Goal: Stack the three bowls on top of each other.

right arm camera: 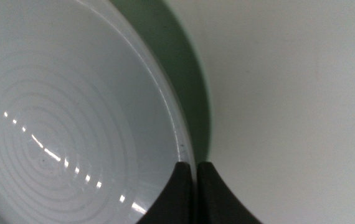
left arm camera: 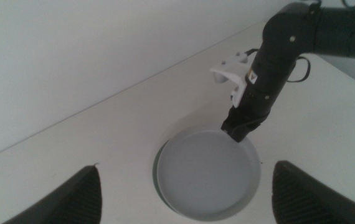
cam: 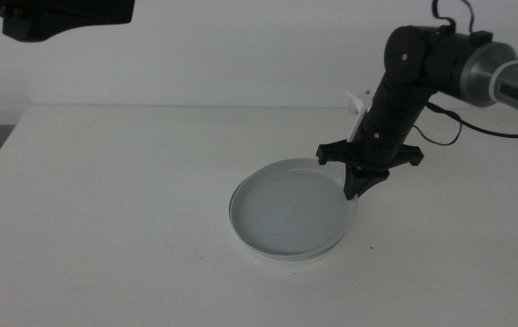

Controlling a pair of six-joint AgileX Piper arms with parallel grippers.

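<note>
One stack sits mid-table point(cam: 104, 227), slightly right of centre, and that is where the bowls are. Top bowl point(cam: 288, 211) looks pale grey, tilted, right side raised, with its low rim up. The right wrist view shows ring marks on its floor, and a green bowl point(right arm camera: 193, 93) peeking out from under its edge, nested directly below. A lighter edge shows at the base of the stack in the middle view; can't tell whether that is the third bowl or just the rim.

Right gripper point(cam: 354, 186) is at the stack's far-right rim, arm coming in from the right and angled steeply down. Jaws are closed to a hairline gap, and the top bowl's rim runs straight into that gap, so it reads as a pinch on the rim. Tips are at rim level, touching the top bowl.

Left gripper point(left arm camera: 185, 167) is held up high and well clear of the stack, looking down on it. Jaws are spread wide with nothing between them. Beyond all this, only a plain wall.
</note>
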